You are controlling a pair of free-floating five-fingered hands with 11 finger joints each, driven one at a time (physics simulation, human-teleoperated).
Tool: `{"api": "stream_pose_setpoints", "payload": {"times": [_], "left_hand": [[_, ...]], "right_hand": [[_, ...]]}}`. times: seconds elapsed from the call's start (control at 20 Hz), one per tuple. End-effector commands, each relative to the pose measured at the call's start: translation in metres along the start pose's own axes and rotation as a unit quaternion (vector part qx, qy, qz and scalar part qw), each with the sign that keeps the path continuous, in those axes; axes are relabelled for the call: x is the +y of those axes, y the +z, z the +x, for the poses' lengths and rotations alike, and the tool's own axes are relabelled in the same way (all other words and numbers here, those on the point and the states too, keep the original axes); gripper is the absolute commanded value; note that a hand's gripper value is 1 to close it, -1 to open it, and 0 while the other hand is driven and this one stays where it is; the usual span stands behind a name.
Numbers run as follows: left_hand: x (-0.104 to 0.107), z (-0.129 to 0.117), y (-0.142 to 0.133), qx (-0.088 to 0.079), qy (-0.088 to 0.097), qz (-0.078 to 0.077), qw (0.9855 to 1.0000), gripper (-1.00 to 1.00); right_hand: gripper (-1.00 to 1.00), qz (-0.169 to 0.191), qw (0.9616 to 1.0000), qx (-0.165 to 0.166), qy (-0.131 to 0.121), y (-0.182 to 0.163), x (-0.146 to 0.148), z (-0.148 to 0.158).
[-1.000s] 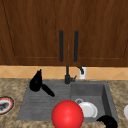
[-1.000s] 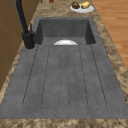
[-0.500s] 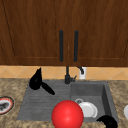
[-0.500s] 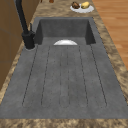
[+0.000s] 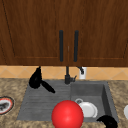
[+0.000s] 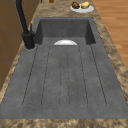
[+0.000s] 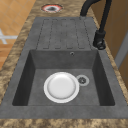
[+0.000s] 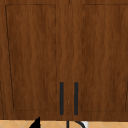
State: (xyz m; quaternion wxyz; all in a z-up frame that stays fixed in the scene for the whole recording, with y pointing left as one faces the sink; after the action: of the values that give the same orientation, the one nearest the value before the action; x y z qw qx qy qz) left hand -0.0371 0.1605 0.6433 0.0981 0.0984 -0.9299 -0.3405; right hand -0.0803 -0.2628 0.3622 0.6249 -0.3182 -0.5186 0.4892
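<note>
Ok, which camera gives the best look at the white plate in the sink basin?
The right side view: the white plate shows whole, lying beside the drain. The front view has the red ball overlapping its edge, and the left side view shows just its far rim.

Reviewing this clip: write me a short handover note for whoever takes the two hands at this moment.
Left hand: in the air over the back left of the drainboard, fingers straight, holding nothing.
Right hand: low at the front right corner of the sink basin; its fingers cannot be made out.
Things: a red ball shows at the sink's front edge in the front view, touched by neither hand. A white plate lies flat in the basin beside the drain. The wall cabinet doors are shut.
Done: nothing is grasped. Left: any grasp has yet to be made.
</note>
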Motion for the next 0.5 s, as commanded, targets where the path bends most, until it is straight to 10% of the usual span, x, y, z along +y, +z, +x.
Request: {"api": "stream_pose_setpoints", "payload": {"times": [0.0,0.45], "left_hand": [[0.0026,0.0032,-0.0039,0.022,-0.031,0.058,0.9976,-1.00],[0.0084,0.0092,-0.0113,0.025,-0.050,0.074,0.9957,-1.00]], "right_hand": [[0.00,0.000,1.0000,0.000,0.000,0.0000,0.0000,0.0000],[0.00,0.000,1.0000,0.000,0.000,0.0000,0.0000,0.0000]]}}
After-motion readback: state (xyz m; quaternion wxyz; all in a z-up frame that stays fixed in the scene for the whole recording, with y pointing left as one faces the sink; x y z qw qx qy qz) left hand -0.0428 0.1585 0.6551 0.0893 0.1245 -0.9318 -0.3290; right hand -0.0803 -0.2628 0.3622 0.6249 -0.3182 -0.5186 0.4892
